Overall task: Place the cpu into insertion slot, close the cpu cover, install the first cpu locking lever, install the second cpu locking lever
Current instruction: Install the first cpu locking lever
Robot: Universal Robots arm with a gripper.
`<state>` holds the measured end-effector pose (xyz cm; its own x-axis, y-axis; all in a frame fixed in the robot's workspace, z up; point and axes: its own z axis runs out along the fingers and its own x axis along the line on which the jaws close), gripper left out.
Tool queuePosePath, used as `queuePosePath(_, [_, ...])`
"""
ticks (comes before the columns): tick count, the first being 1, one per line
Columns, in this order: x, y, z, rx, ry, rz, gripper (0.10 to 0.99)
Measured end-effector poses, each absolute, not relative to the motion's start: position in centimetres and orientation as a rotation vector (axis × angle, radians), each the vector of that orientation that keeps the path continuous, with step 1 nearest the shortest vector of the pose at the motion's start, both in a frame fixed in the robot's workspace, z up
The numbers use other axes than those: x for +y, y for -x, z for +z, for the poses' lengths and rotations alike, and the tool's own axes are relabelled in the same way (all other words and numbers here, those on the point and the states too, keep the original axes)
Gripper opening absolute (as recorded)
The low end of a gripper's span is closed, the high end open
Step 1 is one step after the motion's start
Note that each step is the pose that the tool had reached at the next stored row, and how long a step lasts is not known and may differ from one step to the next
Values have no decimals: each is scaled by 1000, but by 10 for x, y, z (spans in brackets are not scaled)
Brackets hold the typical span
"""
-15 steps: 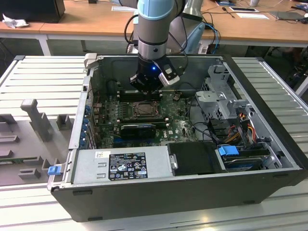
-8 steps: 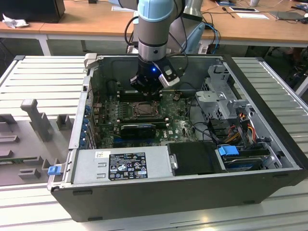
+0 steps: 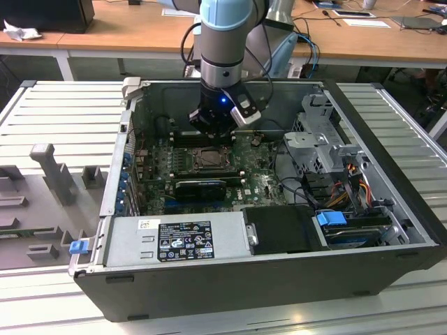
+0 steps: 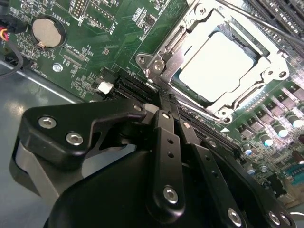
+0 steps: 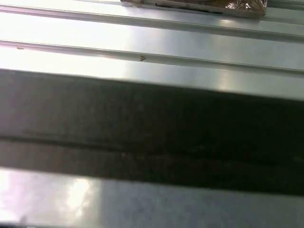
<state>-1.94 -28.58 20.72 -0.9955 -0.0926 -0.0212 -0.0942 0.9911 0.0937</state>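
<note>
In the second wrist view the cpu (image 4: 216, 61) lies flat in the insertion slot (image 3: 209, 159), its pale metal top showing through the window of the cpu cover (image 4: 164, 59). The cover lies down over the chip. A thin metal lever rod (image 4: 259, 20) runs past the cover's far corner. My gripper (image 4: 165, 107) sits just beside the socket's near corner, its black fingers (image 4: 167, 137) pressed together with nothing between them. In the exterior view the gripper (image 3: 213, 131) hangs inside the open case, just behind the socket.
A long black graphics card (image 3: 199, 187) lies in front of the socket. The power supply (image 3: 174, 239) fills the case's front. A drive cage (image 3: 321, 143) with cables stands on the exterior view's right. A coin battery (image 4: 45, 32) sits on the green board. A ribbed grey surface (image 5: 152, 42) lies outside the case.
</note>
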Motion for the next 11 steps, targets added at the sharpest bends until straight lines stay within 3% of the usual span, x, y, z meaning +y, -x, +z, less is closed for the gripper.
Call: queuePosePath(11, [-286, 19, 202, 3121, 147, 108, 106])
